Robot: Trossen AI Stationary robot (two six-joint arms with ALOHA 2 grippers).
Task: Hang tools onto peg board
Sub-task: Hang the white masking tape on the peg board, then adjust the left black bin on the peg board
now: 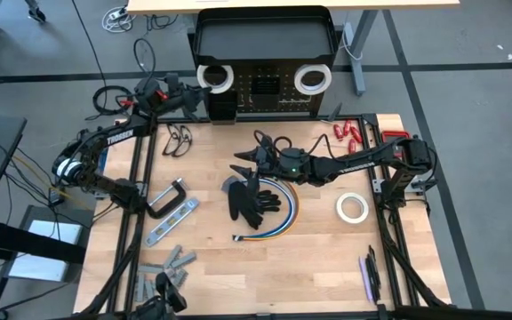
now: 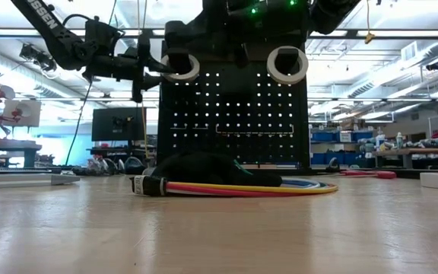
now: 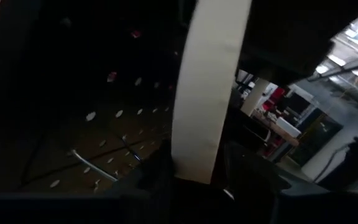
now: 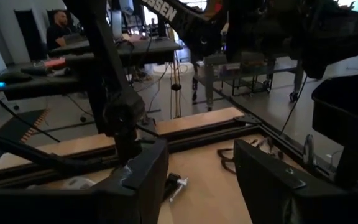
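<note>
the peg board (image 1: 265,89) stood at the table's far edge, with two white tape rolls hung on it, one (image 1: 213,78) at its left, one (image 1: 312,79) at its right. the left gripper (image 1: 191,98) sat at the left roll, jaws parted around it. the right gripper (image 1: 249,156) hovered before the board, jaws apart and empty, above black gloves (image 1: 252,197). a third roll (image 1: 352,208) lay on the table to the board's right.

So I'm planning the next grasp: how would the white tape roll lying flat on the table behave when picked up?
The tape roll is a thin open ring, so probably light and fairly stiff. Lying flat it shouldn't roll, but stood on edge it likely would. Its smooth rim could slip between fingers.
</note>
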